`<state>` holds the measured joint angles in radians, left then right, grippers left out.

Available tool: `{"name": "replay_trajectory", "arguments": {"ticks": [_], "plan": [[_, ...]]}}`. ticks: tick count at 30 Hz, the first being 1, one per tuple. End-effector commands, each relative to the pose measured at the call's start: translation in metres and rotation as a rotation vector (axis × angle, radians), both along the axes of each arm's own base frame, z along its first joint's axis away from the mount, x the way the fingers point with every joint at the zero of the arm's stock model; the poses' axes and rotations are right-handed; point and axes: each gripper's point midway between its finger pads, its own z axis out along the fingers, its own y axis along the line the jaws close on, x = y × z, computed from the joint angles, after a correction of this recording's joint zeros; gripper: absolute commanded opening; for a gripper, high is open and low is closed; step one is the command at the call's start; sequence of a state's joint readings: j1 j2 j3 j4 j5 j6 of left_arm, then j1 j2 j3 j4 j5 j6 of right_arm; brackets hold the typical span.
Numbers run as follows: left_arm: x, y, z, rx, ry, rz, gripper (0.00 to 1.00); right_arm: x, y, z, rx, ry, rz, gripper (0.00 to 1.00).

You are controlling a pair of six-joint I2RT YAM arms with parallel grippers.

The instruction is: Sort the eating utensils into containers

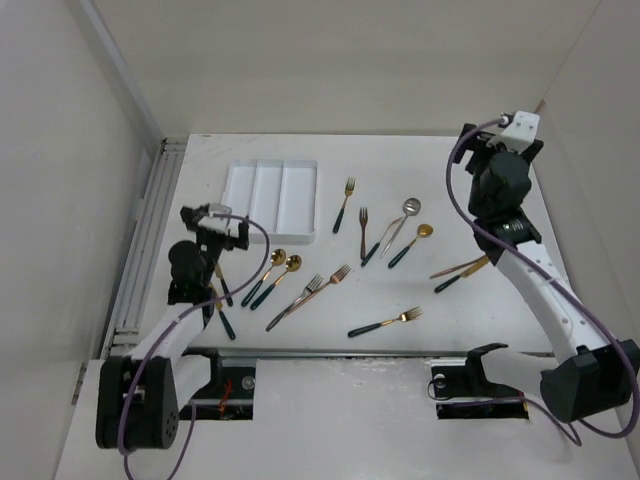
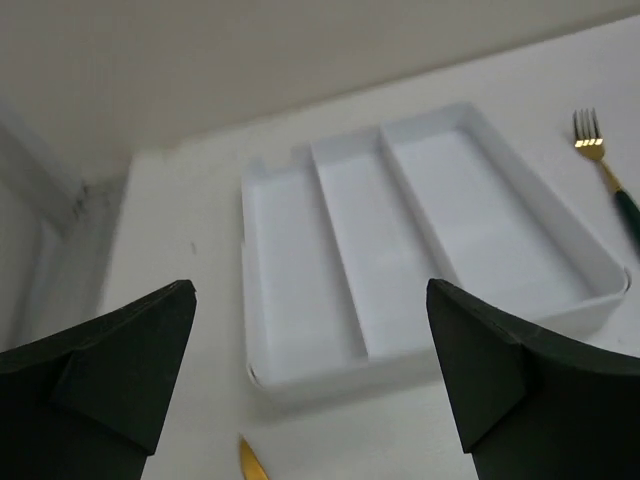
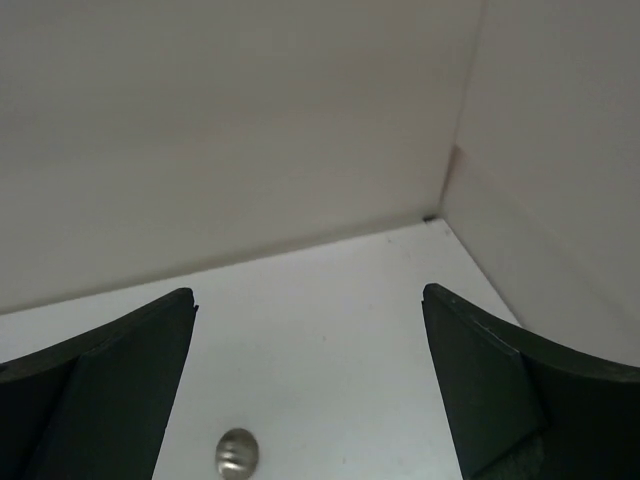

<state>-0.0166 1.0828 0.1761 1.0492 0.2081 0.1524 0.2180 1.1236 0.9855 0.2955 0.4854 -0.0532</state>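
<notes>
My left gripper (image 2: 310, 292) fills the near edge of its wrist view, fingers spread with nothing between them, hanging just short of the white tray (image 2: 330, 378). That view shows all three compartments bare, a fork (image 2: 603, 170) just right of the tray, and a gold tip (image 2: 252, 462) before it; I cannot tell which utensil. Only the top view shows the other eating utensils (image 1: 310, 292) strewn on the tabletop (image 1: 500, 320) right of the tray. My right gripper (image 3: 307, 293), well right of the tray, is spread and empty, with the silver spoon (image 3: 237, 452) low in its view.
</notes>
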Motion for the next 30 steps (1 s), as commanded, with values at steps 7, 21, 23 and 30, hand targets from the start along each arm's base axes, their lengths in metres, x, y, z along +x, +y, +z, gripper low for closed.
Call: {"name": "replay_trajectory", "arguments": {"ticks": [7,21,23,30], "plan": [[0.048,-0.027,0.118,0.567,0.113,-0.240,1.00,-0.053,0.010,-0.144,0.436,0.659,-0.124,1.00],[0.059,-0.041,0.119,0.234,0.142,-0.112,1.00,-0.160,0.022,-0.308,0.874,0.889,-0.399,0.61],[0.058,-0.041,0.113,0.235,0.152,-0.113,1.00,-0.160,0.017,-0.316,0.869,0.896,-0.428,0.59],[0.056,-0.041,0.110,0.217,0.157,-0.111,1.00,-0.140,0.018,-0.332,0.858,0.949,-0.418,0.56]]}}
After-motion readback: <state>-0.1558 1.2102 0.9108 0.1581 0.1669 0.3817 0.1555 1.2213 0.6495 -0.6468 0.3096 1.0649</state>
